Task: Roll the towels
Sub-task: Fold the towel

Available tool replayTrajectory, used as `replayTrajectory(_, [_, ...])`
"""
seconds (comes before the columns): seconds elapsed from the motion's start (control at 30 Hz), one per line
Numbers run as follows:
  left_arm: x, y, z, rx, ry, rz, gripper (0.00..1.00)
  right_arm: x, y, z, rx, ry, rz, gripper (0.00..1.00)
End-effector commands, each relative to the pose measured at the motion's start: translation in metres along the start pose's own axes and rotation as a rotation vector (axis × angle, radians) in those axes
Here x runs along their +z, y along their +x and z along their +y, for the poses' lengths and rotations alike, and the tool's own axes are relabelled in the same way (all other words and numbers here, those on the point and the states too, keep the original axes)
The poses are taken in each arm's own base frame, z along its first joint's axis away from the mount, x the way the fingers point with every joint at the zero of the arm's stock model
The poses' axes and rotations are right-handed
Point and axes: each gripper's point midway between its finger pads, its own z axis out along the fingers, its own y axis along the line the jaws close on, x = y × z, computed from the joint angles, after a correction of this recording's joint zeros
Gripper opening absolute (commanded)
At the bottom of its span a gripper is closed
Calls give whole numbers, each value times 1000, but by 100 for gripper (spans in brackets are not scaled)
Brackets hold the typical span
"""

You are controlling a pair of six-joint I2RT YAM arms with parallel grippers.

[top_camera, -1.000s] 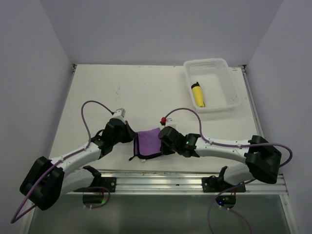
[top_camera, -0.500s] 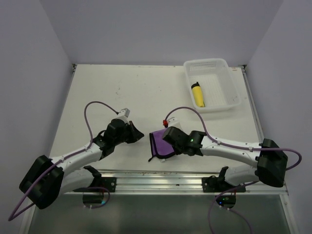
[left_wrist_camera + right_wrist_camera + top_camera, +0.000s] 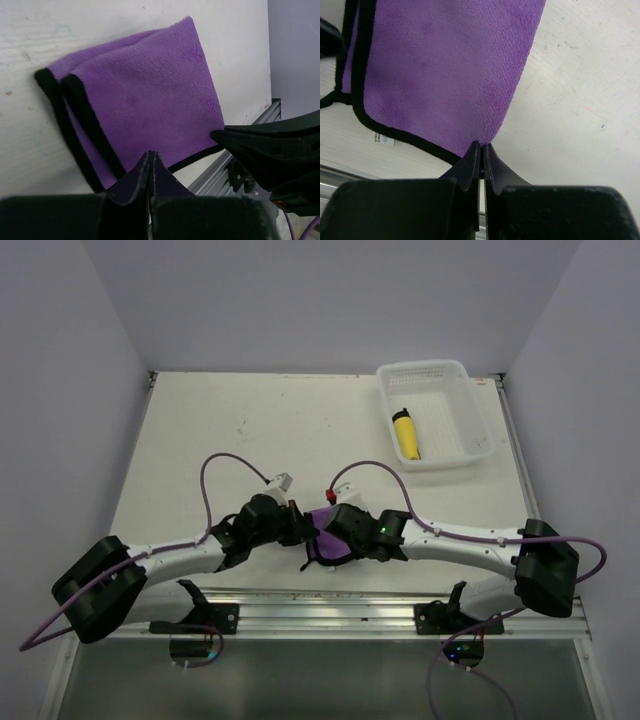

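Observation:
The purple towel (image 3: pixel 321 546) lies folded near the table's front edge, between my two grippers. In the left wrist view the purple towel (image 3: pixel 145 95) shows two stacked layers with black edging on its left side. My left gripper (image 3: pixel 302 533) (image 3: pixel 151 154) is shut, its tips over the near edge of the cloth with nothing seen between them. My right gripper (image 3: pixel 333 538) (image 3: pixel 481 144) is shut on the towel's (image 3: pixel 445 65) folded corner. The yellow towel (image 3: pixel 405 435) lies rolled inside the white basket (image 3: pixel 430 368).
The basket stands at the table's back right corner. A metal rail (image 3: pixel 330 615) runs along the front edge just below the towel. Purple cables loop up from both wrists, the right one carrying a red connector (image 3: pixel 333 493).
The purple towel lay folded farther left a second ago; the right gripper pulled it over and it now sits farther right. The left gripper has moved right, up against the towel.

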Motion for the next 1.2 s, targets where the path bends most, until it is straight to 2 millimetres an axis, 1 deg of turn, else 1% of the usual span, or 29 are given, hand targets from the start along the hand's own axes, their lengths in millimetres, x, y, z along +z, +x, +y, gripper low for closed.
replayTrajectory(0.0, [8, -3, -39, -17, 107, -25, 0, -6, -25, 19, 94, -60, -64, 0])
replayTrajectory(0.03, [9, 3, -40, -33, 109, -14, 0, -5, -25, 22, 118, -72, -67, 0])
replayTrajectory(0.07, [12, 16, -38, -38, 101, 18, 0, -3, -24, 23, 128, -71, -64, 0])
replayTrajectory(0.1, [13, 18, -42, -46, 121, 19, 0, -2, -22, 22, 136, -68, -61, 0])
replayTrajectory(0.17, [16, 31, -38, -75, 118, 49, 0, 1, -20, 29, 177, -93, -61, 0])
replayTrajectory(0.2, [17, 32, -41, -80, 129, 49, 0, 4, -16, 30, 190, -95, -54, 0])
replayTrajectory(0.3, [20, 37, -42, -76, 123, 54, 0, 10, -12, 39, 262, -125, -52, 0])
replayTrajectory(0.37, [22, 37, -43, -70, 113, 44, 0, 12, -11, 41, 290, -136, -55, 0])
replayTrajectory(0.4, [23, 39, -41, -68, 100, 44, 0, 13, -8, 41, 298, -138, -52, 0])
replayTrajectory(0.53, [25, 44, -27, -75, 39, 35, 0, 13, -11, 45, 348, -165, -74, 0])
replayTrajectory(0.57, [26, 41, -25, -76, 26, 12, 0, 13, -11, 45, 353, -165, -76, 0])
replayTrajectory(0.7, [28, 51, -19, -72, -7, 22, 0, 12, -13, 45, 376, -165, -87, 0])
replayTrajectory(0.83, [33, 68, -9, -66, -45, 55, 0, 10, -17, 47, 404, -184, -98, 0])
replayTrajectory(0.93, [34, 73, -5, -66, -59, 66, 0, 9, -18, 50, 430, -202, -105, 0])
replayTrajectory(1.1, [31, 71, -1, -62, -77, 49, 0, 12, -15, 57, 484, -244, -107, 0])
replayTrajectory(1.17, [29, 69, -1, -56, -80, 39, 0, 15, -9, 60, 493, -255, -94, 0])
